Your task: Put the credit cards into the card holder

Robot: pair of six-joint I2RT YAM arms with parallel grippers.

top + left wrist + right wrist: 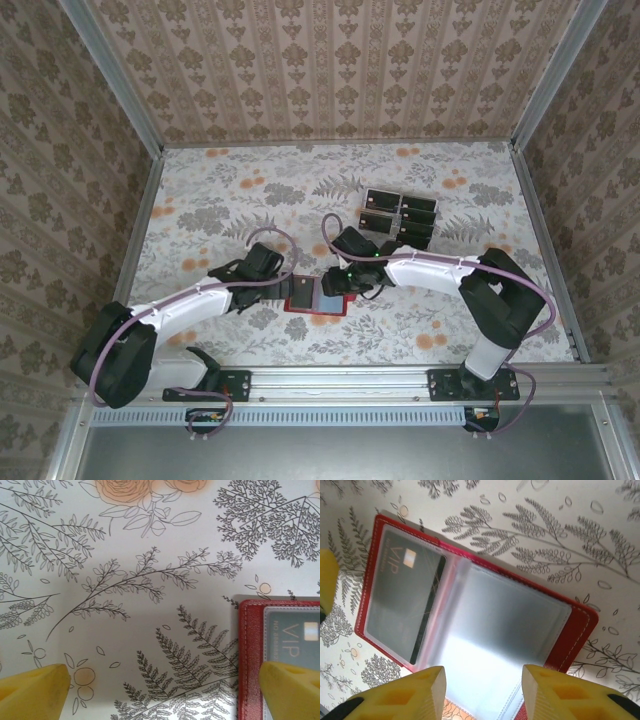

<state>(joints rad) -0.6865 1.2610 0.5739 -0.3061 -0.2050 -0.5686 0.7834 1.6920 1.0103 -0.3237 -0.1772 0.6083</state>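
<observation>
**Red card holder lies open between two spread grippers**

From where I stand, the card holder [313, 298] is flat on the flower-patterned table [220, 200], near the front edge and about midway between the two arms. It is opened out with its inside facing up. One dark card marked VIP [402, 600] sits in the left-hand clear pocket, its pale chip patch near the top. Beside it a clear sleeve [505, 630] catches the light and glares white.

The left gripper [280, 282] sits low at the holder's left side. In the left wrist view its yellow fingers [32, 690] are spread wide, and the right-hand one overlaps the holder's red stitched border [248, 655]. I cannot tell whether it presses on it.

The right gripper [345, 283] hangs over the holder's right side. Its yellow fingers [400, 695] are parted, and the bright sleeve runs down into the gap between them. I cannot make out contact.

The remaining credit cards [398, 215] lie in a tight cluster farther back on the table, right of centre and well apart from the holder.
</observation>
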